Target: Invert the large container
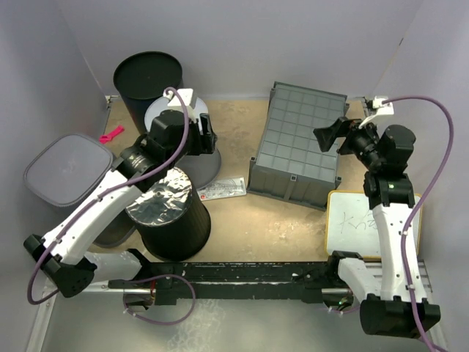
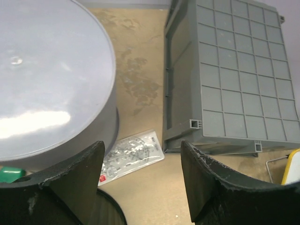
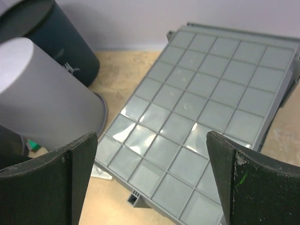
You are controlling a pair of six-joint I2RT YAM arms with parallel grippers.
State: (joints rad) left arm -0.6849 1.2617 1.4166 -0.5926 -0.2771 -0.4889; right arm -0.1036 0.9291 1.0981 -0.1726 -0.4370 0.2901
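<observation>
The sandy tabletop carries the large container, a grey crate lying right of centre with its gridded base facing up and its open side down. Part of its right edge is hidden behind the right gripper. Whether it lies flat or slightly tipped cannot be told.

Well to the left of the large container, at the back, stands a dark navy bin with its mouth up. Left of the container and nearer the arms stands a black bin with crinkled silver foil across its top. Between those two bins, a grey cylinder stands with a closed flat face up. The left arm covers most of it from above.

Far left of the large container, a grey lidded tub is partly hidden by the left arm. Just beside the container's near right corner lies a whiteboard with faint scribbles that cannot be read. A printed leaflet lies flat just off the container's near left corner. A small pink item at the far left is too small to identify.

The left gripper hovers beside the grey cylinder, spread apart and holding nothing. The right gripper hangs above the large container's base, spread wide and empty.
</observation>
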